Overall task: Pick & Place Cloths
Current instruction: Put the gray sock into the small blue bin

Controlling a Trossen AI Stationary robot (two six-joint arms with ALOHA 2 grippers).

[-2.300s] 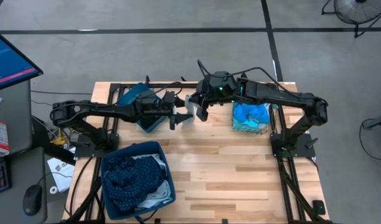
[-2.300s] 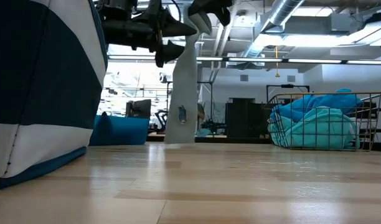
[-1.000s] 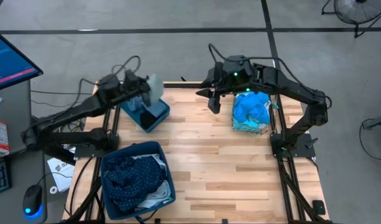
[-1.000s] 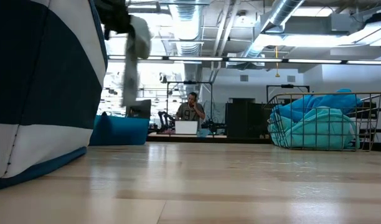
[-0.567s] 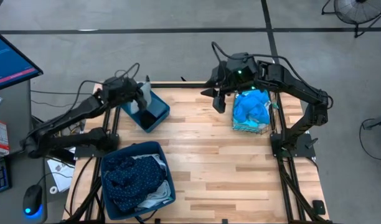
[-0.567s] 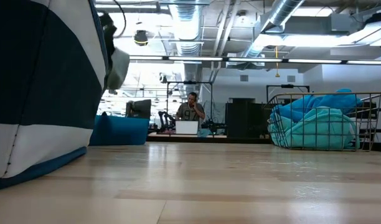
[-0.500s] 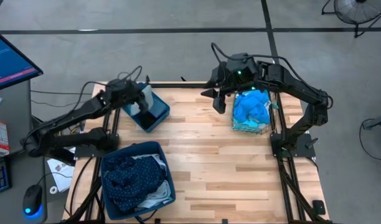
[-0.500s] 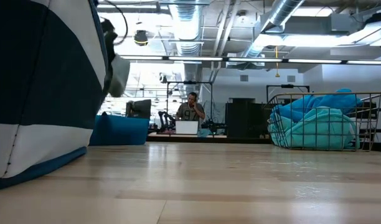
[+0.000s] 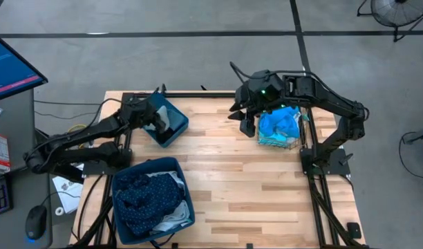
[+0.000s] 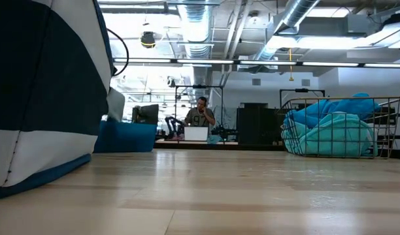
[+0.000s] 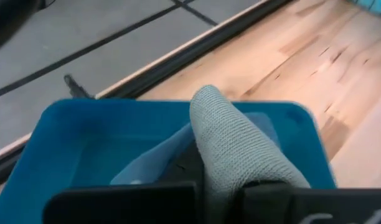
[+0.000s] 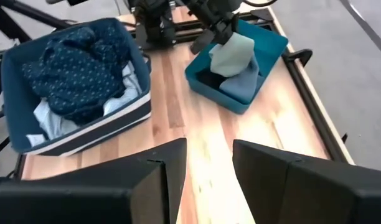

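Observation:
A small grey-green cloth (image 12: 230, 51) hangs from my left gripper (image 9: 156, 119), which is shut on it over the small blue bin (image 9: 171, 124) at the far left. A pale grey-blue cloth (image 12: 241, 82) lies in that bin. My right gripper (image 9: 245, 122) stands open and holds nothing, just left of the wire basket (image 9: 296, 142), which holds turquoise cloths (image 9: 278, 123). A navy dotted cloth (image 9: 141, 197) fills the big bin (image 9: 181, 173) at the near left. My left gripper pinches the grey-green cloth's upper end (image 11: 223, 177) between its two fingers, a bunched fold of the knit. The fingers come from above, slanting down from the table's left. The cloth hangs slack below them, its lower part (image 12: 226, 62) within the small bin's walls.
The big striped bin fills the left of the low view (image 10: 43, 98). Bare wooden tabletop (image 9: 253, 187) spans the middle and near right. Black frame rails run along the table's left and right edges. A person sits at a desk far behind the table (image 10: 200, 116).
My left gripper has come down and toward the table's left with the grey-green cloth, from right of the small bin to over the bin. The cloth has dropped with it and now hangs inside the bin. My right gripper has shifted a little toward the wire basket.

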